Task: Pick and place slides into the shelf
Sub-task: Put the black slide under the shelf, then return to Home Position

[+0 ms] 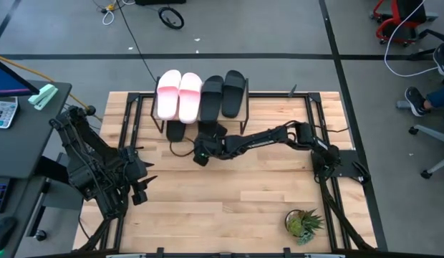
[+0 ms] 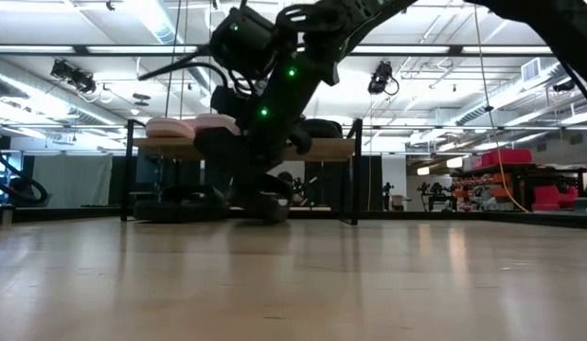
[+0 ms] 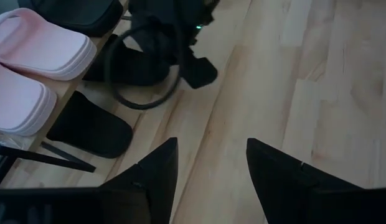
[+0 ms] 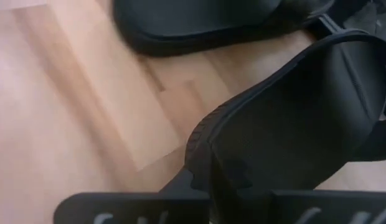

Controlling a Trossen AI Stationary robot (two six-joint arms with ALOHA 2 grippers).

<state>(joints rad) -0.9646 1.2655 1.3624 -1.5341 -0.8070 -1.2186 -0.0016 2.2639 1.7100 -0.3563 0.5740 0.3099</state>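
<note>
On the shelf at the table's far edge, two pale pink slides and two black slides lie on the plank top. Another black slide lies on the table under the shelf's near edge. My right gripper reaches in from the right and is shut on a black slide just before the shelf. In the low view that arm stands in front of the shelf. My left gripper is open over bare wood near the table's left side. My right gripper pinches the black slide by the rim of its sole at one end, between the two fingers. The slide reaches away from the fingers toward the shelf, its wide strap turned up. Whether its far end rests on the table I cannot tell.
A small potted plant stands near the table's near right corner. Black frame rails run along the table's left and right sides. The wood in the table's middle and near part is bare. A desk with a calculator stands left of the table.
</note>
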